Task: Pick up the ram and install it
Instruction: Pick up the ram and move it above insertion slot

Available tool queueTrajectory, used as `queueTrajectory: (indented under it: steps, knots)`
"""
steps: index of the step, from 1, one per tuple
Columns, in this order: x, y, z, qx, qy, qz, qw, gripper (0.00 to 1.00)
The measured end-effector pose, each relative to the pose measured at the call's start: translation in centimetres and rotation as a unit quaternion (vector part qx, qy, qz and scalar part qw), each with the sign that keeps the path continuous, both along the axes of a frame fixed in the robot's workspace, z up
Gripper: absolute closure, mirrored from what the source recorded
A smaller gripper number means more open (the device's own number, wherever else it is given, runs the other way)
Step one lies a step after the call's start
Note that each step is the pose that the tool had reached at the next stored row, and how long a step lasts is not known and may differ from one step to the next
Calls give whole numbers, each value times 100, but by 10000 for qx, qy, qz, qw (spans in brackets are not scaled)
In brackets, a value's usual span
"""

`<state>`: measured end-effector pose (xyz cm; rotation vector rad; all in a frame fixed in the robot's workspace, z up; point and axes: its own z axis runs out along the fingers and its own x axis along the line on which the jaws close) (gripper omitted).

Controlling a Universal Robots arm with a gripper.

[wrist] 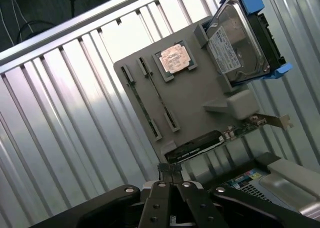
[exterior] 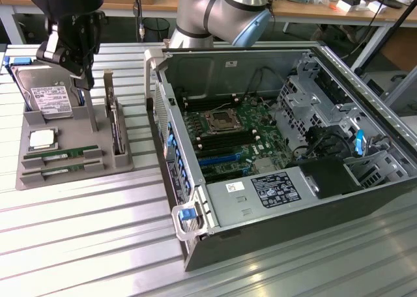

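Ram (exterior: 62,154) in grey holder (exterior: 29,180)

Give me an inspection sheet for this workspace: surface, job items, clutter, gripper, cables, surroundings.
Surface: ribbed silver metal table carrying tray and case.
Job's things: two thin green ram sticks lying in the grey plastic holder tray; open black computer case with green motherboard.
Clutter: silver hard drive, square silver processor chip, dark expansion card, all on the tray.
Gripper: black gripper shut, empty, above the tray.
Cables: black cables inside the case.
Surroundings: wooden workbenches behind.
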<state>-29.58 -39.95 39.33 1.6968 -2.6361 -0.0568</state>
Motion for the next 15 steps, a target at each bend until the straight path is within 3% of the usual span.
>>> queueTrajectory:
  steps: [10,15]
  knots:
    - [0,0,0,-6,0,575,9983,89]
    - [0,0,0,-12,0,916,9958,89]
